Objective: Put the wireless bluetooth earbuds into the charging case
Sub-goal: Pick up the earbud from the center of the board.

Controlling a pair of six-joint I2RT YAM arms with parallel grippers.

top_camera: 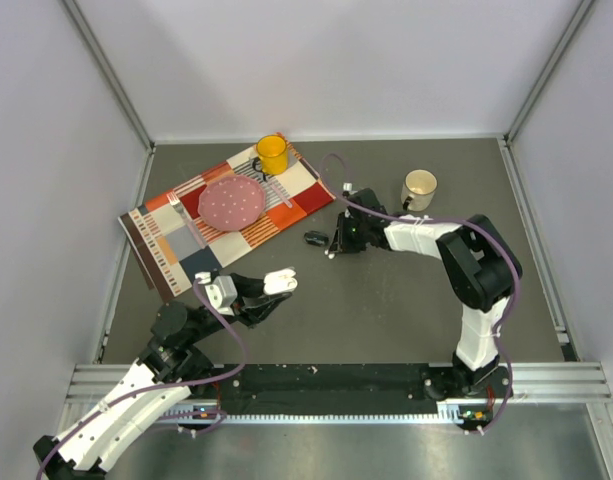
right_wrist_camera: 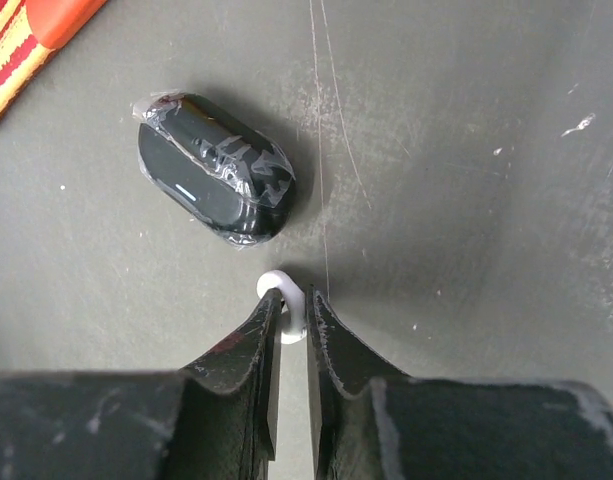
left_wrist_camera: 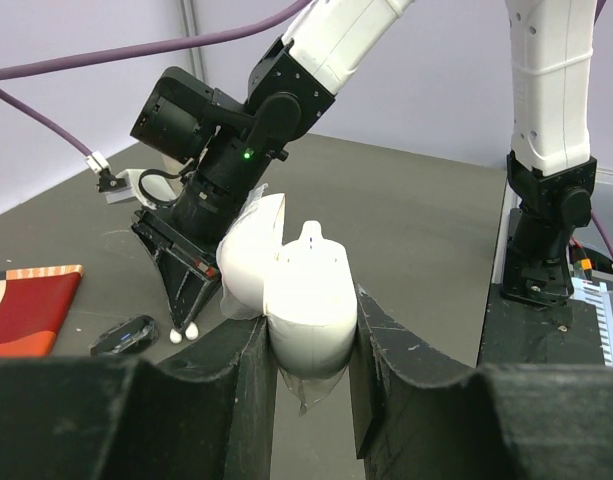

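left gripper (left_wrist_camera: pixel 308 335) clamped on glossy white oval charging case (left_wrist_camera: pixel 304 285), lid open, inside hidden, right gripper (right_wrist_camera: pixel 289 312) pinching tiny glossy white earbud (right_wrist_camera: pixel 274 284) on grey table (right_wrist_camera: pixel 466 200), closed plastic-wrapped black oval case (right_wrist_camera: pixel 214 168) just beyond its tips

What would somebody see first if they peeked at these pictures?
The left gripper holds an open white charging case near the front of the table. Further back, the right gripper pinches a tiny white earbud on the table, right beside a black case.

White earbud (right_wrist_camera: pixel 288 318) near black case (right_wrist_camera: pixel 214 168), white case (left_wrist_camera: pixel 306 300) open
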